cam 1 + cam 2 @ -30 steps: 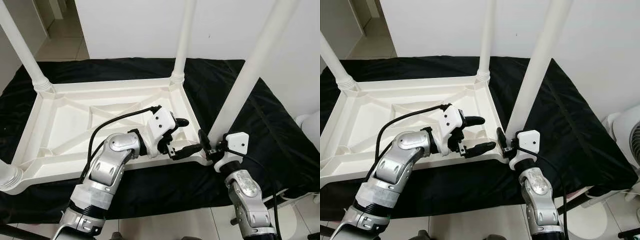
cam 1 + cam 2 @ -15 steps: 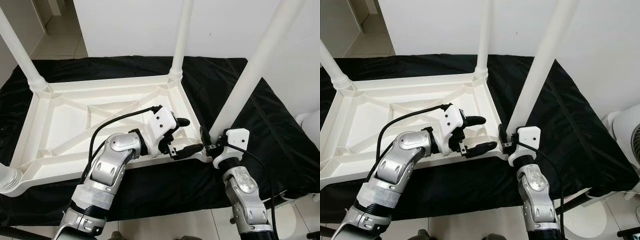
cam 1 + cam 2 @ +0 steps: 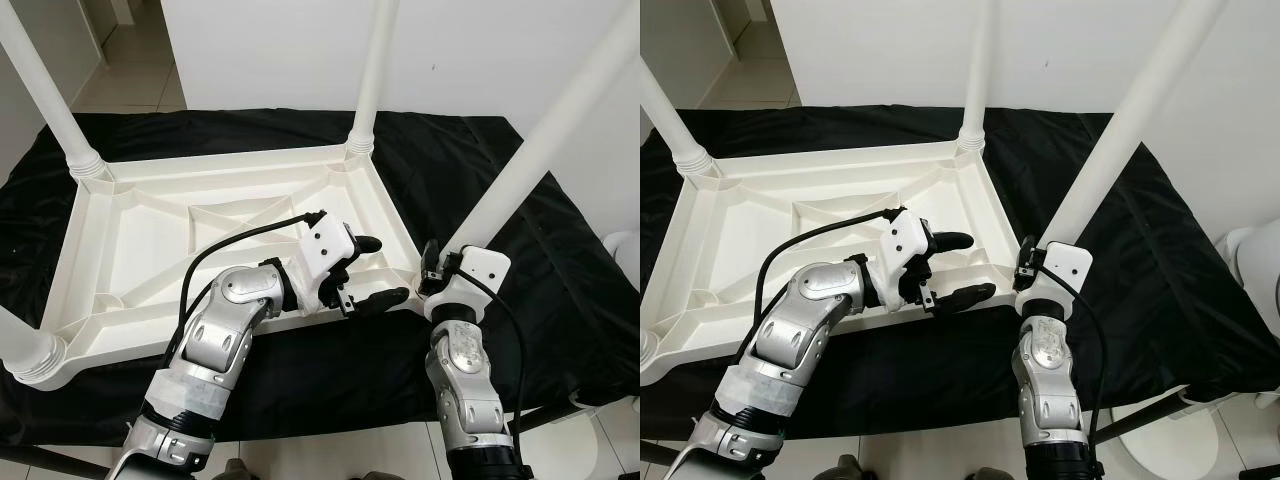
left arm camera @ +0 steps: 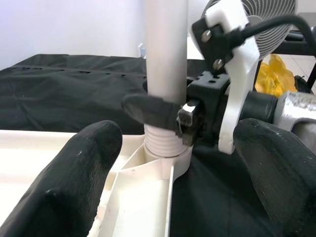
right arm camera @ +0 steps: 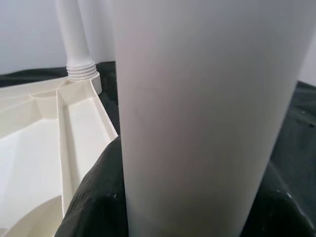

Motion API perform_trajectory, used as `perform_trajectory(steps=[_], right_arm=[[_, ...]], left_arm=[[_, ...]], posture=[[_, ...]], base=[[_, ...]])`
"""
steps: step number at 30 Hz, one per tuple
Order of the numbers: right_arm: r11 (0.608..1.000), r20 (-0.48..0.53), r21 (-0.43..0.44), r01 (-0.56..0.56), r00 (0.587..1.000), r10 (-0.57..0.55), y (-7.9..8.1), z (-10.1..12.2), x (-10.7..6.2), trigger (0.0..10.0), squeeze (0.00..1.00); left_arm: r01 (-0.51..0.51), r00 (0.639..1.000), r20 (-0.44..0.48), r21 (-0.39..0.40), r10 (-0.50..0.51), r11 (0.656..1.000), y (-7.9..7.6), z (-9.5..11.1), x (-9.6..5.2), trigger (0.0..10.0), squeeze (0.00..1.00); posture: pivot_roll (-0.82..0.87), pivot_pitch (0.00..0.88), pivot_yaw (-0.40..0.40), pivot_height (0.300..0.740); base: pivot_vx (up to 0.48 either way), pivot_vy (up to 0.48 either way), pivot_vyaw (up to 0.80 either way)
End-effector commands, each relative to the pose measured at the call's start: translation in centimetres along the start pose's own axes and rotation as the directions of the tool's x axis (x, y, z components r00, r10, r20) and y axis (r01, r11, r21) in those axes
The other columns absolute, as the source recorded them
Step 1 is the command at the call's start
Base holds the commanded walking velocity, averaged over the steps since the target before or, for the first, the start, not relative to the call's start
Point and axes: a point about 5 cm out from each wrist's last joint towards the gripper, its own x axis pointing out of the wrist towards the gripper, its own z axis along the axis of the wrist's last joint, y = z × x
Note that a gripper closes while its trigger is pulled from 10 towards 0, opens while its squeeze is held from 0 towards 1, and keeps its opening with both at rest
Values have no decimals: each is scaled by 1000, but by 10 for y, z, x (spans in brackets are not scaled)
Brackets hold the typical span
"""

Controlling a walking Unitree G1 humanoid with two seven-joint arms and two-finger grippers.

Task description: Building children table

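White plastic tabletop [image 3: 150, 250] lies upside down on a black cloth [image 3: 530, 250], ribbed underside up with diagonal braces and a raised rim. Round white legs stand up from its corners: far-left leg [image 3: 45, 95] at 10 o'clock, far-right leg [image 3: 372, 75] at 1 o'clock, near-left leg [image 3: 22, 345] at 8 o'clock, each with a threaded collar at the base. Near-right leg [image 3: 540, 150] leans up toward 2 o'clock from the tabletop's near-right corner socket. Right gripper [image 4: 170, 114] sits at that leg's base, fingers closed around the tube just above the threaded collar [image 4: 163, 143]. Left gripper [image 3: 372, 272] hovers over the rim just beside that corner, at 9 o'clock from it, fingers spread apart, holding nothing. White fan [image 3: 1252, 275] at the 3 o'clock edge.
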Motion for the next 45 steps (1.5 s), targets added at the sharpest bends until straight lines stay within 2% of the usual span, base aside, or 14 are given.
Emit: perform_trajectory(steps=[1, 5, 8, 17, 24, 26, 30, 34, 37, 39, 45], right_arm=[[999, -101, -18, 42, 994, -44, -1, -18, -4, 10000, 0], [998, -97, -46, 50, 994, -54, -3, -20, -5, 10000, 0], [989, -99, -145, 9, 995, -24, -10, -27, -10, 10000, 0], [990, -129, -139, 19, 991, -37, -12, -32, -14, 10000, 0], [992, -184, -24, 121, 975, -124, -10, -35, -14, 10000, 0], [985, -159, -43, 170, 972, -174, -13, -32, -13, 10000, 0], [979, -145, -64, 196, 968, -203, -16, -30, -12, 10000, 0], [959, -145, -87, 270, 949, -280, -31, -32, -12, 10000, 0], [951, -146, -93, 295, 941, -306, -36, -32, -12, 10000, 0], [932, -150, -111, 346, 921, -359, -45, -34, -12, 10000, 0], [933, -154, -110, 342, 922, -356, -45, -35, -13, 10000, 0]], left_arm=[[-113, 994, 2, 15, 113, 994, 5, 1, 1, 10000, 0], [-114, 993, 4, 16, 114, 993, 5, 1, 1, 10000, 0], [-114, 993, 7, 15, 114, 993, 5, 1, 2, 10000, 0], [-112, 994, 14, 13, 111, 994, 4, 2, 3, 10000, 0], [-111, 994, 14, 13, 111, 994, 3, 2, 2, 10000, 0], [-114, 993, 14, 12, 114, 993, 3, 2, 2, 10000, 0], [-115, 993, 14, 12, 115, 993, 3, 2, 2, 10000, 0], [-116, 993, 15, 9, 116, 993, 3, 2, 2, 10000, 0], [-117, 993, 15, 8, 117, 993, 3, 2, 2, 10000, 0], [-117, 993, 16, 8, 117, 993, 2, 2, 2, 10000, 0], [-116, 993, 17, 8, 116, 993, 2, 2, 2, 10000, 0]], posture=[[-10, 0, -24, 740], [-10, 0, -24, 740], [-12, 0, -26, 740], [-17, 0, -24, 740], [-11, 0, -24, 740], [-10, 0, -26, 740], [-9, 0, -26, 740], [-11, 0, -26, 740], [-12, 0, -28, 740], [-14, 0, -27, 740], [-14, 0, -26, 740]], base=[[0, 0, 0], [0, 0, 0], [0, 0, 0], [0, 0, 0], [0, 0, 0], [0, 0, 0], [0, 0, 0], [0, 0, 0], [0, 0, 0], [0, 0, 0], [0, 0, 0]])
